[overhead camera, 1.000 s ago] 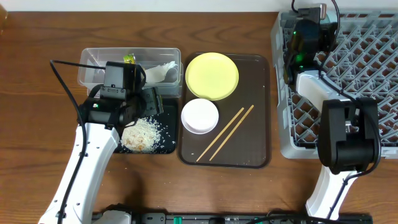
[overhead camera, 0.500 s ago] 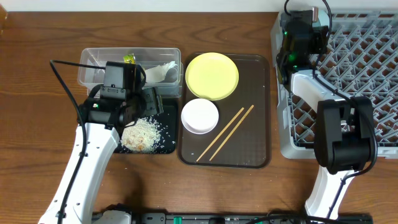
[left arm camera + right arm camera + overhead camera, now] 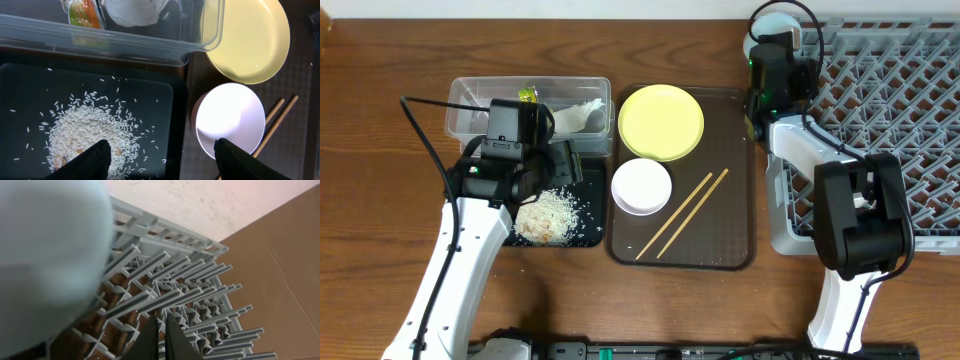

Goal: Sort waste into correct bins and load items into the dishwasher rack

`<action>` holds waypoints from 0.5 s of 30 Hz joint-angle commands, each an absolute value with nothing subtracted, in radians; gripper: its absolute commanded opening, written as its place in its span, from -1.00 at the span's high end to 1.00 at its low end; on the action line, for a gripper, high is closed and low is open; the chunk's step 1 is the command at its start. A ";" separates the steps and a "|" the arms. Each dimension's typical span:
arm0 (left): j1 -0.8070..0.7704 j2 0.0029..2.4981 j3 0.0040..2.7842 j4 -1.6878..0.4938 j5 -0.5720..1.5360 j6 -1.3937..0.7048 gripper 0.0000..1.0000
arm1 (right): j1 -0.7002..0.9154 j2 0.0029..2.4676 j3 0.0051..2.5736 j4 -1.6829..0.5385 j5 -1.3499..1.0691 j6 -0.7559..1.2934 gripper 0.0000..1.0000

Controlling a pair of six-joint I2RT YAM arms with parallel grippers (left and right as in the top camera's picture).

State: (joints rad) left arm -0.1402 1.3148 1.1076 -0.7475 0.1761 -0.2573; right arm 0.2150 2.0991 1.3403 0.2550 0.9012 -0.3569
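Left jaws apart (rice (image 3: 86, 131) below).

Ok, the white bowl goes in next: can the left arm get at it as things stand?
Probably yes. The left gripper hangs open over the black tray, and the white bowl sits right beside it, nothing over it.

Wooden table (image 3: 380, 100) carries clear tub (image 3: 470, 100), black tray (image 3: 592, 225), brown serving tray (image 3: 720, 230), grey rack (image 3: 920, 110).

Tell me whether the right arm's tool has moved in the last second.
Yes. Overhead, the right tool has shifted left, from above the dishwasher rack grid to its left wall, nearer the brown serving tray.
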 commanded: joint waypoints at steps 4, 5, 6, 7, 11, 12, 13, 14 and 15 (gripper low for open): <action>-0.138 1.313 1.117 -0.752 0.164 -0.244 -0.39 | 0.210 2.103 1.333 0.249 0.942 -0.324 0.86; -0.138 1.313 1.117 -0.752 0.163 -0.244 -0.38 | 0.210 2.100 1.333 0.249 0.942 -0.317 0.80; -0.138 1.313 1.117 -0.752 0.163 -0.244 -0.38 | 0.210 2.095 1.333 0.248 0.937 -0.313 0.73; -0.138 1.313 1.117 -0.752 0.163 -0.244 -0.39 | 0.210 2.090 1.333 0.247 0.929 -0.310 0.68; -0.138 1.313 1.117 -0.752 0.163 -0.244 -0.38 | 0.210 2.067 1.333 0.225 0.895 -0.284 0.53; -0.138 1.313 1.117 -0.752 0.163 -0.244 -0.38 | 0.210 2.056 1.333 0.202 0.866 -0.283 0.49; -0.138 1.313 1.117 -0.752 0.163 -0.244 -0.39 | 0.210 2.049 1.333 0.178 0.836 -0.279 0.46; -0.138 1.313 1.117 -0.752 0.163 -0.244 -0.38 | 0.210 2.038 1.333 0.149 0.805 -0.259 0.42; -0.138 1.313 1.117 -0.752 0.163 -0.244 -0.38 | 0.210 2.027 1.333 0.115 0.771 -0.232 0.38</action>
